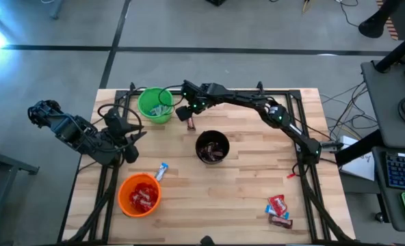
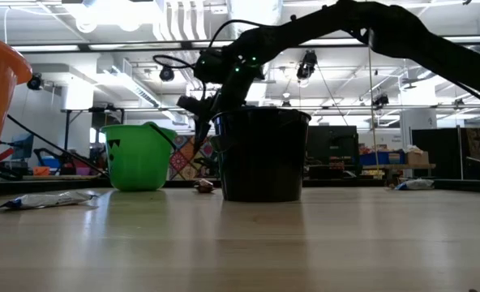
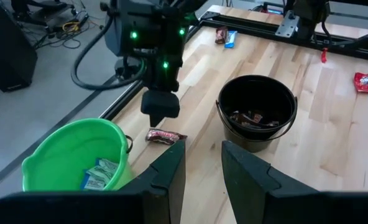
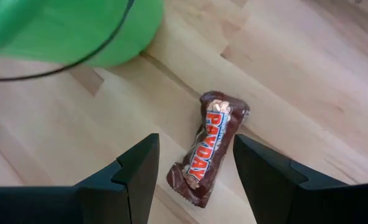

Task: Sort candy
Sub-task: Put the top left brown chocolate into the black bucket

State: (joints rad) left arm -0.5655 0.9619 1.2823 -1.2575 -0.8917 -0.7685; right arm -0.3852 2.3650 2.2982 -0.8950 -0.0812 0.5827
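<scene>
A brown-wrapped candy bar (image 4: 209,149) lies flat on the wooden table between the green cup (image 1: 154,104) and the black cup (image 1: 212,147). My right gripper (image 4: 196,146) hangs open just above it, pointing down, with a finger on either side and touching nothing. From the left wrist view the same gripper (image 3: 159,109) stands over the bar (image 3: 165,135). My left gripper (image 3: 202,165) waits open and empty at the table's left side (image 1: 133,135). A blue-and-white candy (image 1: 163,171) lies near the orange cup (image 1: 139,195). Red and brown candies (image 1: 278,208) lie at the near right.
The green cup (image 3: 78,162) holds blue-and-white candies, the black cup (image 3: 257,112) brown ones, the orange cup red ones. The green cup's wall (image 4: 91,31) stands close beside my right gripper. Black frame rails (image 1: 284,92) run along the table's far and side edges.
</scene>
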